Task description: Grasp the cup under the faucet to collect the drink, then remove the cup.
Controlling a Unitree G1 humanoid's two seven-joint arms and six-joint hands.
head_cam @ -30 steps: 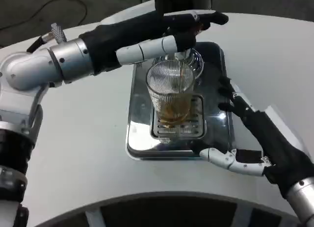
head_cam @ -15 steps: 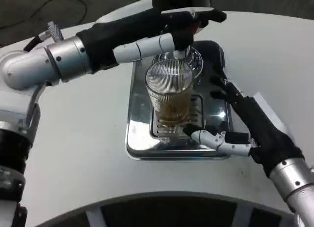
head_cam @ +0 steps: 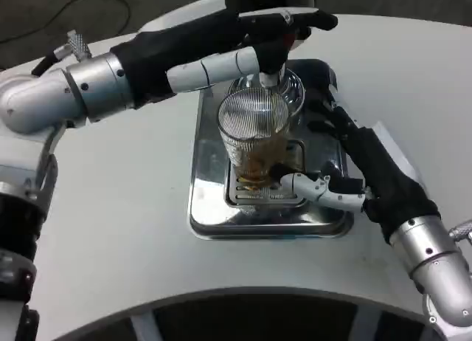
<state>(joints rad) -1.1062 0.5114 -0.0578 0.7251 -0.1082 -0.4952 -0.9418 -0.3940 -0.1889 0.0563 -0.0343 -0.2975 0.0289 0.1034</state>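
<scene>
I've got the white table (head_cam: 133,230) carrying the steel drip tray (head_cam: 210,215) toward its far-middle, with the dispenser body at the tray's far edge, so any spill lands on the tray and not the tabletop. The ribbed glass cup (head_cam: 253,131) stands upright on the slotted grate (head_cam: 295,155) in the tray's centre, directly below the faucet spout (head_cam: 271,79), which is why it's parked there: amber drink (head_cam: 258,164) sits in the lower part of the glass, roughly a third full by my read. Left arm reaches in from the table's left edge, forearm nearly level, left hand (head_cam: 243,49) stretched over the cup's far rim onto the faucet lever area; fingers look extended and pressing on top, not wrapped around anything, but I can't tell exactly how they contact the lever. My guess is it's holding the tap on. Right arm comes up from the table's near-right corner, right hand (head_cam: 343,167) spread wide, holding nothing, dark fingers up along the tray's right side and the white thumb (head_cam: 313,187) angled in near the cup's base, close to it but I can't confirm touching. I read that as pre-shaped to wrap the glass once filling is done. Cup not yet grasped.
</scene>
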